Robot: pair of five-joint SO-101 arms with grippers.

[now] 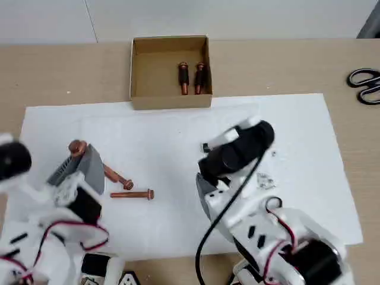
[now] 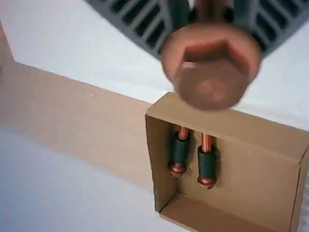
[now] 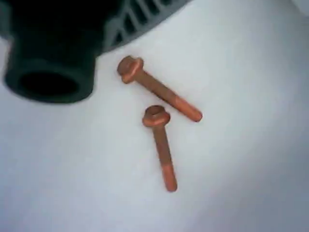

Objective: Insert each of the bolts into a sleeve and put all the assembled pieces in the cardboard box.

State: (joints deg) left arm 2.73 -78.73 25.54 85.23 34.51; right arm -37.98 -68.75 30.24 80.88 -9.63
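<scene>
My left gripper is at the paper's left side, shut on a copper bolt. The hex head of this bolt juts out past the grey fingers. My right gripper hangs over the middle of the paper, shut on a black sleeve whose open bore faces the camera. Two loose bolts lie between the arms, one angled and one level. The cardboard box stands at the back with two assembled pieces inside.
White paper covers the working area of the wooden table. Scissors lie at the far right edge.
</scene>
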